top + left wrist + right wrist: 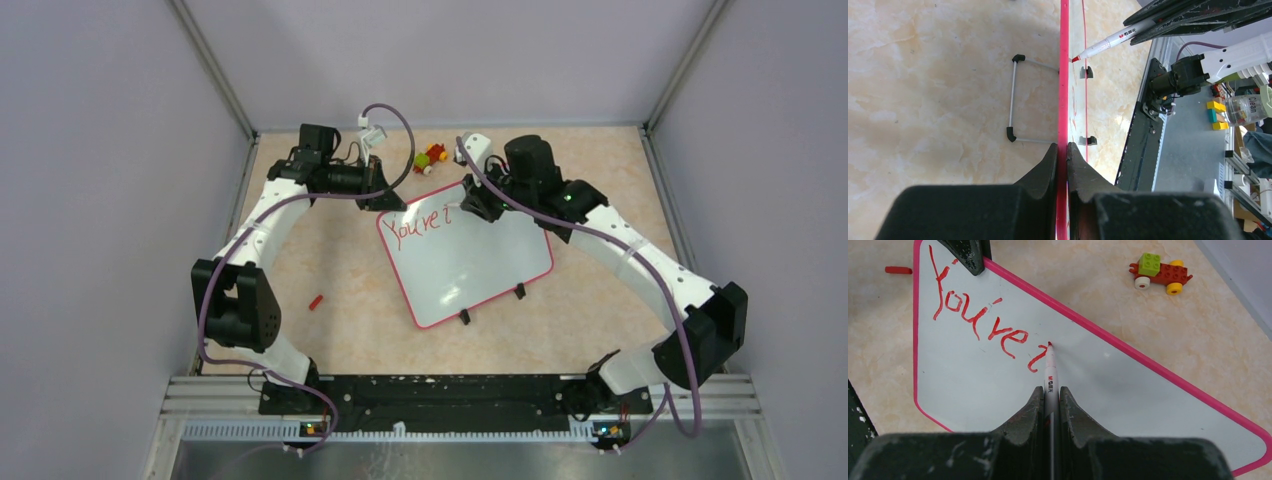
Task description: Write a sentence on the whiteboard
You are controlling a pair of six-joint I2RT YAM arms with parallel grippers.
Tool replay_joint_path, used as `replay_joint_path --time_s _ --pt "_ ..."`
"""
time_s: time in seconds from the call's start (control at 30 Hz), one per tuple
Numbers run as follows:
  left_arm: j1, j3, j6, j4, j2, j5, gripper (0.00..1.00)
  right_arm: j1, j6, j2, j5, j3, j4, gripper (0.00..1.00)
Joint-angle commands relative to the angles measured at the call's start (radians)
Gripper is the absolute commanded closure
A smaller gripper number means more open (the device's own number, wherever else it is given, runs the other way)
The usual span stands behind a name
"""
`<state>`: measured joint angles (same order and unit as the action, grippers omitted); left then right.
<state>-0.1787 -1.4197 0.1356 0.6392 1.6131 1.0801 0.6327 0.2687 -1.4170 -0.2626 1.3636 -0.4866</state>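
The whiteboard [470,265] stands propped up mid-table, white with a pink-red rim and two black clips on its near edge. Red lettering [418,224] reads "You're" plus the start of an "i"; it shows larger in the right wrist view [978,325]. My left gripper [383,195] is shut on the board's far left corner, clamping the rim [1063,100] edge-on. My right gripper [478,207] is shut on a white marker [1050,375]. Its red tip touches the board just right of the "i" stroke. The marker also shows in the left wrist view [1108,44].
A small toy car of bricks [432,157] sits beyond the board's far edge, also in the right wrist view [1160,273]. A red marker cap [316,301] lies on the table left of the board. Frame walls enclose the table.
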Motion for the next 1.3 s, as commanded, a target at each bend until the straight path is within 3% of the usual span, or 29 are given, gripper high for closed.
replay_joint_path --time_s 0.0,0.33,1.27 --pt "-0.016 -0.018 0.016 0.012 0.005 0.019 1.0 0.003 0.004 0.007 0.013 0.014 0.036 1.0" --pt "-0.016 -0.019 0.013 0.012 -0.004 0.014 1.0 0.002 -0.01 0.083 0.002 0.016 -0.027 1.0" --pt "-0.016 -0.018 0.015 0.013 0.005 0.016 1.0 -0.002 -0.002 0.036 0.029 -0.1 0.027 1.0"
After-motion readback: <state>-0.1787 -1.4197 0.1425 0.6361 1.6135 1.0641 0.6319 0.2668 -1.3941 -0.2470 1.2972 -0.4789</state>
